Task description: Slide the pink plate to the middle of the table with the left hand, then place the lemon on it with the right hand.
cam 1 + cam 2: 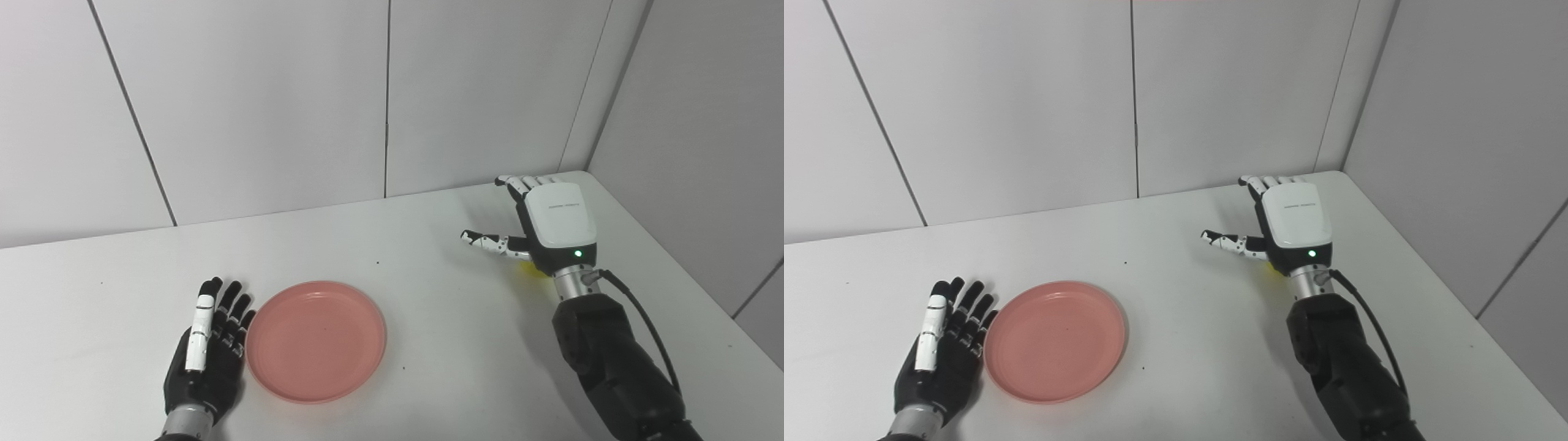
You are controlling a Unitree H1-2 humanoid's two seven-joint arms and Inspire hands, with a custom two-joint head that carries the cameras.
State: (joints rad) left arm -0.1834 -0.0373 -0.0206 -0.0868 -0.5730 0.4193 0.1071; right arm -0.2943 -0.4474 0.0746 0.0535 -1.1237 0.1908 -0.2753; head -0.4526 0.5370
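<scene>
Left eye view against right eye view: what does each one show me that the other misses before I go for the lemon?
Only the left eye view: more of the lemon, a yellow patch under the right hand. Only the right eye view: more wall and table to the right of that hand; the lemon shrinks to a sliver. Both: the pink plate flat on the table, the left hand open beside its left rim, the right hand open, palm down over the lemon.

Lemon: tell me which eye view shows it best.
The left eye view, barely: a yellow sliver of the lemon shows beneath the right hand by the wrist. The right eye view shows an even smaller yellow patch there. Neither view shows its shape.
</scene>
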